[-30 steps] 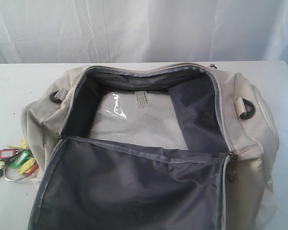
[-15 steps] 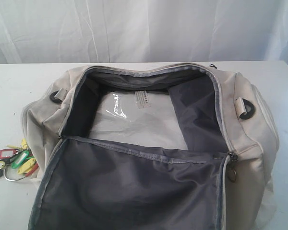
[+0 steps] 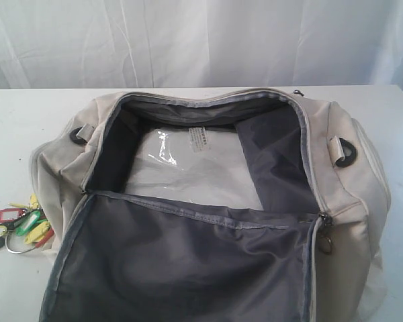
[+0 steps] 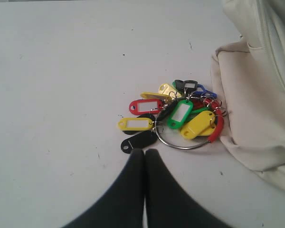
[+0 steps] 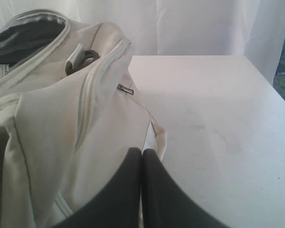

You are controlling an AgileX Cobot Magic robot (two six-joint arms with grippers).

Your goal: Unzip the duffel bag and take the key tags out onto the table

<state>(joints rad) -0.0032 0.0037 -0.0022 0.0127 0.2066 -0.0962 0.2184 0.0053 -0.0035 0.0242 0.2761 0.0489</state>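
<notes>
Cream-white fabric duffel bag sits unzipped on wide flat white tabletop, its lid flap folded fwd w/ grey lining up. Clear plastic sheet lies on bag floor. Bunch of red, yellow, green & blue plastic key tags on a metal ring lies out on tabletop, just beside bag's left end. Left gripper hovers near tags, black fingers pressed together, pinching nothing. Right gripper is by bag's right end, fingers likewise together, empty
</notes>
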